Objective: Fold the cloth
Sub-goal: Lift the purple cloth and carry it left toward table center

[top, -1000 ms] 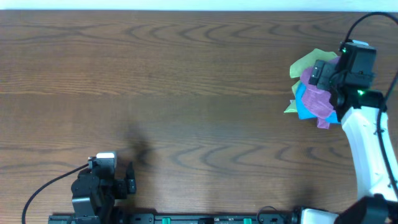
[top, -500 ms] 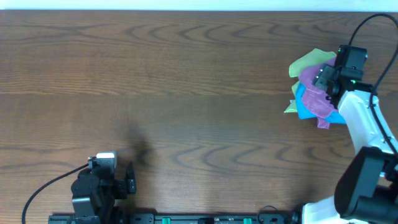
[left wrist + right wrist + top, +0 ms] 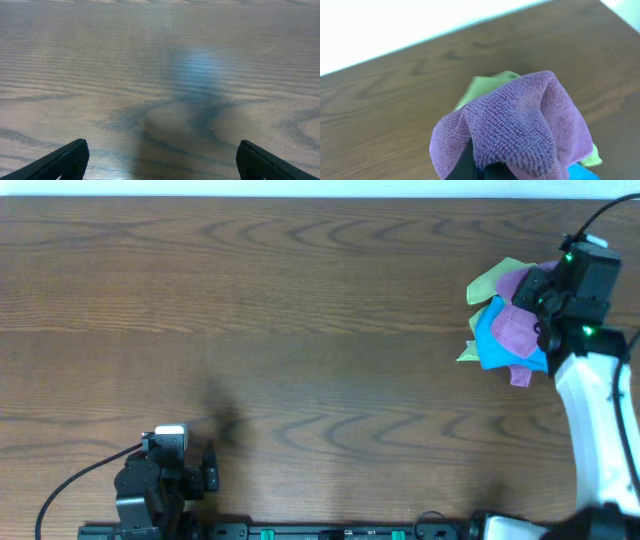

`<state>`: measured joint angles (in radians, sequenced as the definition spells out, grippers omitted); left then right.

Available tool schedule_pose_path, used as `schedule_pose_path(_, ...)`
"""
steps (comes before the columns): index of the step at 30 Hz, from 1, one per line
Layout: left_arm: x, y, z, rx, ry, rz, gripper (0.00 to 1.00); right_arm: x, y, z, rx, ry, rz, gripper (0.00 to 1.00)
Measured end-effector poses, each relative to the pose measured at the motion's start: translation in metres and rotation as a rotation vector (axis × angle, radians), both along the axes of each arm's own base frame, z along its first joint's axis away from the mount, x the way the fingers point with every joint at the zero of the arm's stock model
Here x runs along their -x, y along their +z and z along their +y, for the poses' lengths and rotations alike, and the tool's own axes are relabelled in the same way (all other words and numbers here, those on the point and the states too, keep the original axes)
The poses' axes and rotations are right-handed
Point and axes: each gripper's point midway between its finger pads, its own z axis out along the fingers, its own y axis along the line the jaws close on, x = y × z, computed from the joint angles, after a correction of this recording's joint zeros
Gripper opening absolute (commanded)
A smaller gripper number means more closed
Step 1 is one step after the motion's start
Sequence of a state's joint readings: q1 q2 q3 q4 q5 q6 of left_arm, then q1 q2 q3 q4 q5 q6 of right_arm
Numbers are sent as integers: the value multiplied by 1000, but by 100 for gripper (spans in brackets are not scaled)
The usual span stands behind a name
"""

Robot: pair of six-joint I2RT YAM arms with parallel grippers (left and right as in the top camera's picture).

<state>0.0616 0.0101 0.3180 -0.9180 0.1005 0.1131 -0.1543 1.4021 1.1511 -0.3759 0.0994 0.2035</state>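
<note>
Pinching a bunched fold of the purple cloth (image 3: 520, 120), the right gripper (image 3: 541, 302) sits over a small heap of cloths at the far right side of the wooden table (image 3: 300, 330). Its wrist camera looks straight into the purple terry, which rises in a rounded hump directly in front of the gripper. A dark finger (image 3: 469, 162) shows at the bottom of the hump, pressed into the fabric, and folds close around it so the jaws appear clamped on the cloth. Seen from overhead, part of the purple cloth is gathered up against the gripper, and the rest trails away from it across the heap. A bright blue cloth (image 3: 493, 345) lies beneath the purple one, spreading out beside and below the gripper. A yellow-green cloth (image 3: 488, 281) lies under both; it pokes out on the side of the heap away from the gripper and appears just beyond the purple hump in the wrist view. The left gripper (image 3: 160, 162) rests well apart from the cloths, at the near left edge of the table. Its two dark fingers (image 3: 65, 159) are spread wide, with only bare wood grain between them.
</note>
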Motion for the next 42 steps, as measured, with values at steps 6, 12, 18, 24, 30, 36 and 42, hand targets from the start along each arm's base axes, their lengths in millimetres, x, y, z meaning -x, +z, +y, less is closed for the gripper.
schedule_pose_path(6,0,0,0,0,0,0,95,16,16,60,3,173,9,1)
schedule_pose_path(12,0,0,0,0,0,0,95,42,13,152,17,439,65,1)
schedule_pose_path(18,0,0,0,0,0,0,95,91,9,260,-1,783,100,1)
schedule_pose_path(24,0,0,0,0,0,0,95,149,9,339,-38,1068,119,1)
schedule_pose_path(30,0,0,0,0,0,0,95,206,0,375,-102,1245,212,1)
schedule_pose_path(36,0,0,0,0,0,0,95,167,-35,378,-59,1151,261,21)
schedule_pose_path(42,0,0,0,0,0,0,95,22,-101,300,15,679,224,74)
